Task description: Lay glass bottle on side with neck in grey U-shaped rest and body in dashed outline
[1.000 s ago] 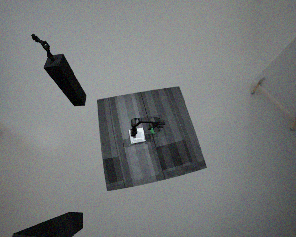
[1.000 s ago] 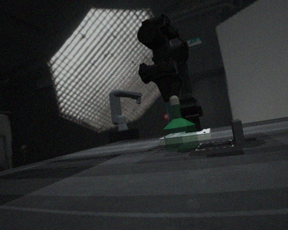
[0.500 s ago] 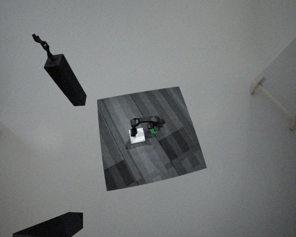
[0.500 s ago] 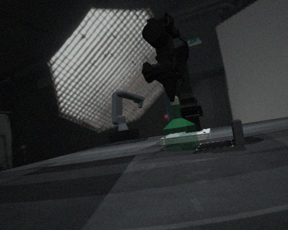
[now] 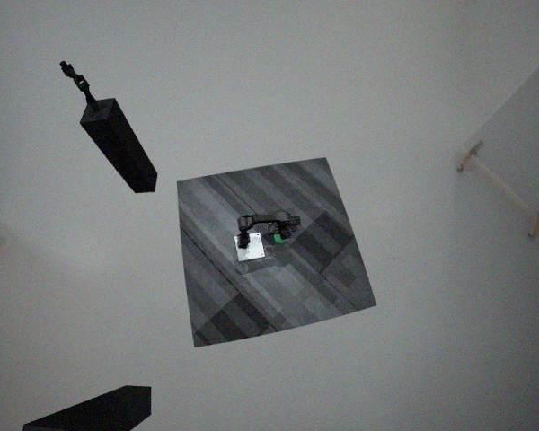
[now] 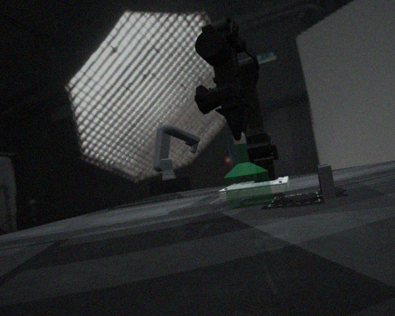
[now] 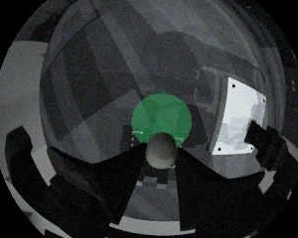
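In the top view, the green glass bottle [image 5: 279, 238] [image 6: 247, 172] [image 7: 162, 115] shows only as a patch of green at the gripper [image 5: 286, 233] [image 6: 238, 138] [image 7: 161, 150], most of it covered by the arm, and it lies off one side of the white base plate [image 5: 256, 252] [image 6: 281, 184] [image 7: 240, 116]; the grey rest cannot be made out here. The exterior view gives the axis plainly: the bottle stands upright on the patterned table top [image 5: 278, 296] [image 6: 177, 258] [image 7: 109, 64], its long axis vertical, with the gripper directly above, fingers pointing down and closed on the pale cap [image 6: 239, 137] [image 7: 161, 150] at the head of the neck. To the right in this view lie the dashed outline [image 6: 293, 199] [image 7: 137, 133], flat on the table near the bottle's foot, and past it the upright grey U-shaped rest [image 6: 326, 180] [image 7: 156, 183]. The wrist view looks down the bottle: cap between the fingertips, round green body beyond it, dashes showing by the body's lower edge and the rest lower still, between the fingers. So the coming move, as I judge it, is a slight lift and then a quarter turn that swings the neck toward the rest, with the body following over the outline; a grip this high could let the heavy body swing.
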